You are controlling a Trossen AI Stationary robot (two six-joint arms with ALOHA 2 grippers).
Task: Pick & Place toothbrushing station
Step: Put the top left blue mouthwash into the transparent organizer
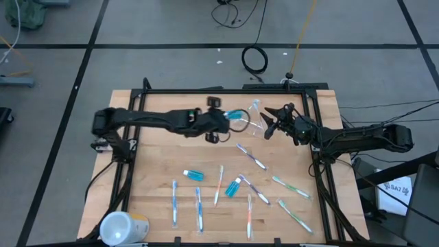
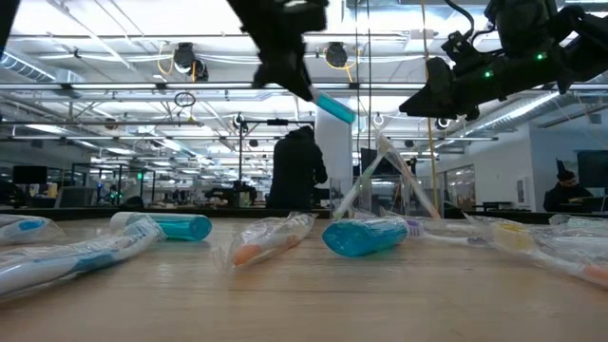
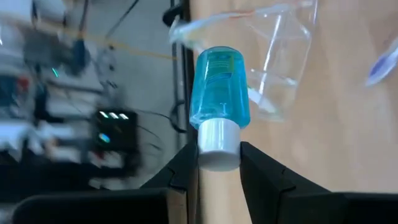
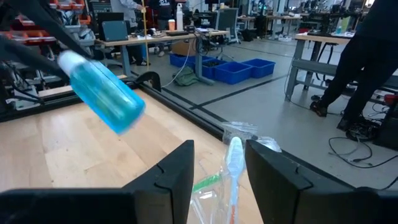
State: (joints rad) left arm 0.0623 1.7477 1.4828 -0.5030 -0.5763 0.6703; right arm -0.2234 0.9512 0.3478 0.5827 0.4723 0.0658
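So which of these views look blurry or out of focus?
Left wrist view: the room beyond the table edge is smeared, while the blue bottle in the left gripper is sharp. Right wrist view: that bottle shows motion blur. Low view: the nearest wrapped toothbrushes are soft.

The light is bright and even. In the low view it comes from long ceiling lamps [image 2: 114, 43] in the room behind, and they glare white. The arms there look like dark shapes against them. On the table [image 1: 158, 147], seen from above, shadows are soft and faint. The nearest wrapped toothbrush [image 2: 66, 255] in the low view is blurry. In the left wrist view the room beyond the table edge is smeared, and the mouthwash bottle [image 3: 219, 87] is sharp.
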